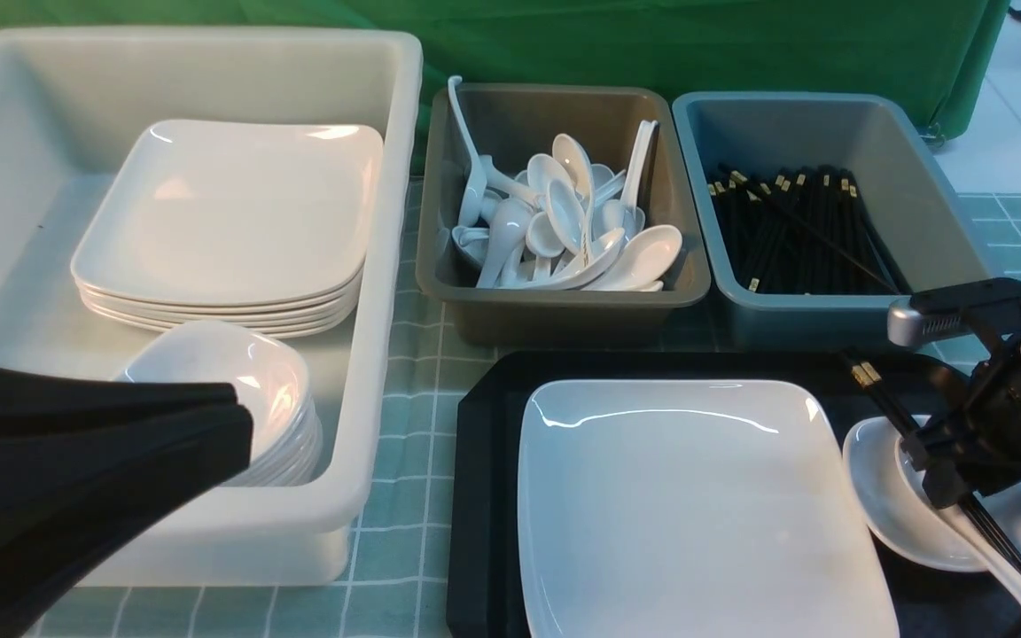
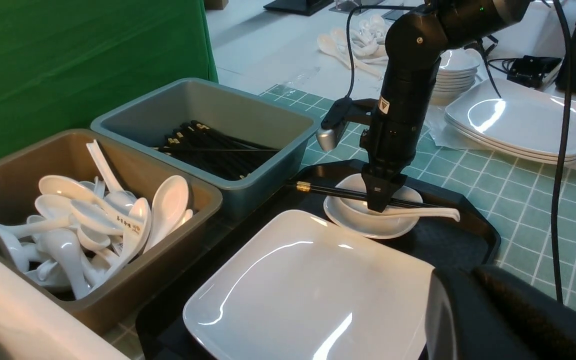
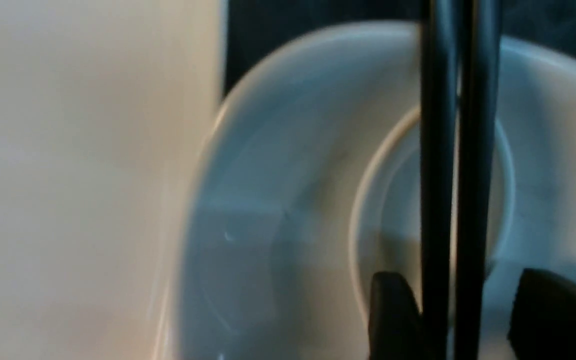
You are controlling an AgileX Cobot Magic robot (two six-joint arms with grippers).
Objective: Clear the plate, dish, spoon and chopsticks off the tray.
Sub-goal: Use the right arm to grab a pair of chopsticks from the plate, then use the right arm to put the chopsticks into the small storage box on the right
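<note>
Right gripper [image 2: 379,202] astride chopsticks [image 2: 328,189]; binned spoon [image 2: 130,227] print illegible.

On the tray [image 1: 484,461], the plate [image 1: 697,505] is set left and the dish [image 1: 878,505] right. The spoon [image 2: 433,214] is laid in the dish, with the chopsticks [image 1: 883,399] across it. Two bins [image 1: 440,266] are placed behind the tray, and a larger bin [image 1: 386,266] to the left.

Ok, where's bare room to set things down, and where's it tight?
Free: white bin floor left of the plate stack; tablecloth strip between white bin and tray. Crowded: spoon bin, piled; tray's right end, right claw around chopsticks on the dish.
</note>
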